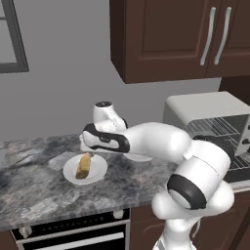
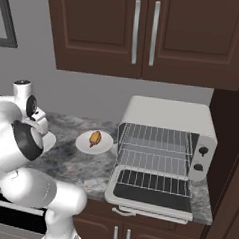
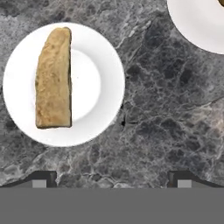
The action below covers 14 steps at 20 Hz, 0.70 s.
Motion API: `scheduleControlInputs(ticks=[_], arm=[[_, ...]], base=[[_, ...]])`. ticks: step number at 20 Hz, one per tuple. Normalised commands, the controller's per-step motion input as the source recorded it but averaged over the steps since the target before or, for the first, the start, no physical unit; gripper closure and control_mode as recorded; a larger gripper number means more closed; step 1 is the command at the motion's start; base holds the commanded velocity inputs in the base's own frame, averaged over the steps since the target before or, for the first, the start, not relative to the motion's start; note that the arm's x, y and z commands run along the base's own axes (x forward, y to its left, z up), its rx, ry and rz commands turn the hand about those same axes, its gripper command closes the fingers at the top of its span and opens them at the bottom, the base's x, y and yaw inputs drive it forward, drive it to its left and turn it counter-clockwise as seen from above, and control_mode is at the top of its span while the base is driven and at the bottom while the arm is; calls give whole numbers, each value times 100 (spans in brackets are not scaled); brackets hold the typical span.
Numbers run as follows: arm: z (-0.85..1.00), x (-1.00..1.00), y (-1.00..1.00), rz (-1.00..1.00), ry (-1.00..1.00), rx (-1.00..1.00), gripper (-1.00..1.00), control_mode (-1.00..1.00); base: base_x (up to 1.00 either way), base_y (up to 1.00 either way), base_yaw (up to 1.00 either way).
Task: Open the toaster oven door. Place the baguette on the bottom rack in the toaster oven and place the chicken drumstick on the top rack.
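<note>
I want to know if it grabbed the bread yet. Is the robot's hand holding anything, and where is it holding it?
Nothing is held. The gripper is open above the counter, and the baguette lies on its white plate, untouched.

You see a matt, crusty baguette (image 3: 53,78) on a smooth glossy white plate (image 3: 100,83) (ceramic-looking), veined grey marble countertop (image 3: 166,113), silver wire racks (image 2: 155,138), and dark wood cabinets (image 2: 147,33).

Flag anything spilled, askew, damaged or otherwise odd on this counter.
Nothing stands out. The baguette lies whole on its white plate, the chicken drumstick sits on a second plate, and the toaster oven door hangs open and level. No spills on the counter.
</note>
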Motion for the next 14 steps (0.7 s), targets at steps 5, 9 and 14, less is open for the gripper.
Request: scheduleControlInputs(ticks=[5,9,14], arm=[[-31,30,37,11,1,7,-100,-100],[-36,29,31,5,1,2,-100,-100],[-33,27,30,4,2,0,-100,-100]], base=[[0,0,0],[0,0,0],[0,0,0]])
